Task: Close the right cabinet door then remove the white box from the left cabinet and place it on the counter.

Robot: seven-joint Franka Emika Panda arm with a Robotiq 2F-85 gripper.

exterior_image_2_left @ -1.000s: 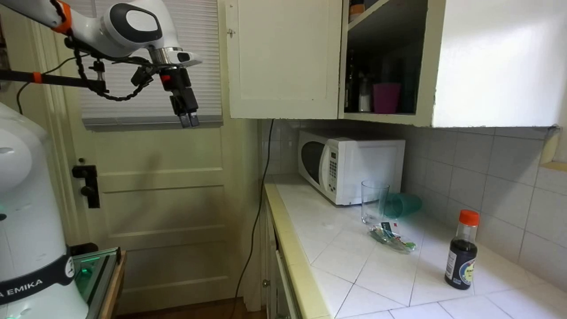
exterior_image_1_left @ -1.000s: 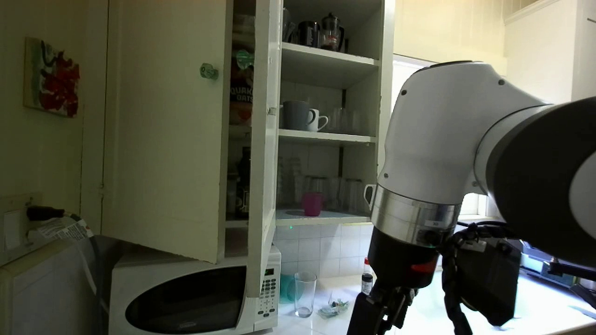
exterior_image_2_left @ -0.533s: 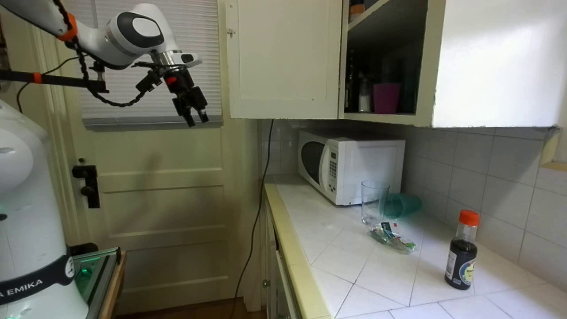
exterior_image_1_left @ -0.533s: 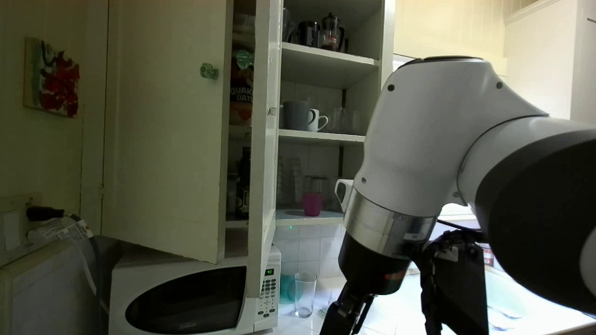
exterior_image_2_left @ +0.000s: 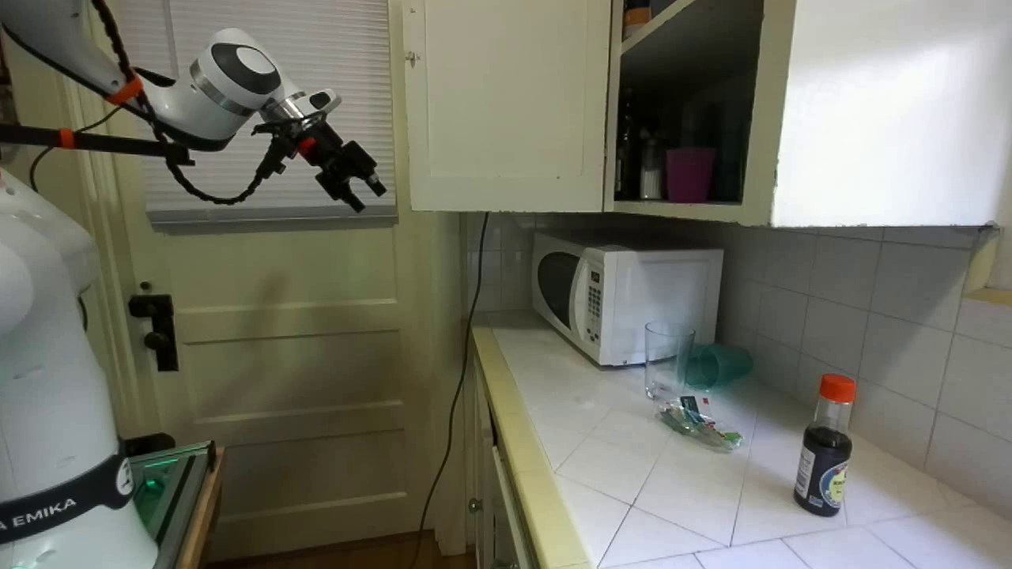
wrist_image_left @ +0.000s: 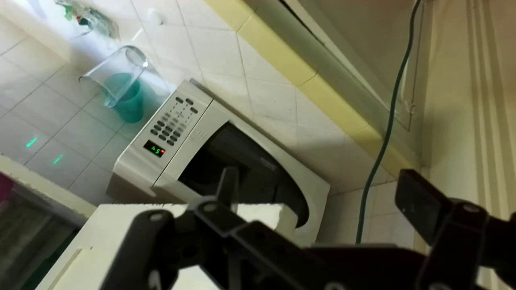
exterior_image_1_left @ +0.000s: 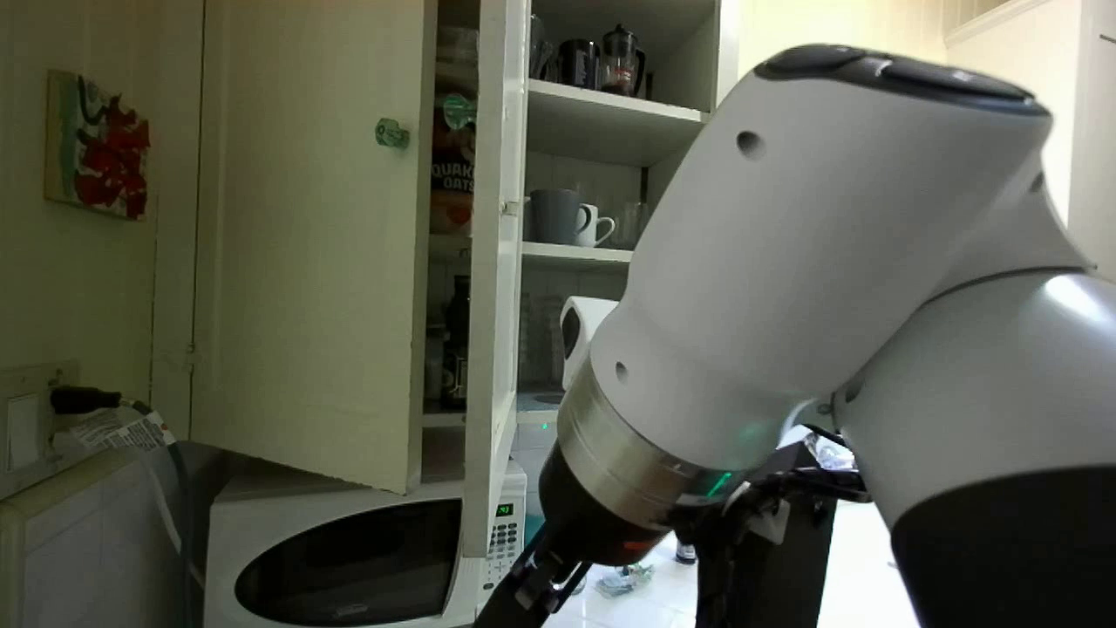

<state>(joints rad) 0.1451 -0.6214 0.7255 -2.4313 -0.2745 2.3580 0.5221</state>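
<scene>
The right cabinet door (exterior_image_1_left: pixel 493 262) stands open, nearly edge-on in an exterior view; its inner face shows in an exterior view (exterior_image_2_left: pixel 506 103). In the wrist view the door's lower part (wrist_image_left: pixel 109 233) is partly behind my left finger. My gripper (exterior_image_2_left: pixel 368 197) is open and empty, in front of the door and apart from it, tilted toward it; the fingers also show spread in the wrist view (wrist_image_left: pixel 322 197). The left cabinet (exterior_image_1_left: pixel 443 420) shows only through a narrow gap beside its knobbed door (exterior_image_1_left: pixel 305 262). The white box is hidden. The counter (exterior_image_2_left: pixel 601 490) runs below.
A white microwave (exterior_image_2_left: pixel 660 300) sits under the cabinets. On the counter are a clear glass (exterior_image_2_left: pixel 668 359), a teal cup (exterior_image_2_left: pixel 723 366), a plastic packet (exterior_image_2_left: pixel 700 427) and a red-capped bottle (exterior_image_2_left: pixel 825 458). A dark cord (exterior_image_2_left: pixel 455 403) hangs beside the counter edge.
My gripper has swung left and higher in an exterior view, toward the open door. The gripper has tilted from pointing down to slanting down and forward, and its fingers now show spread apart.
</scene>
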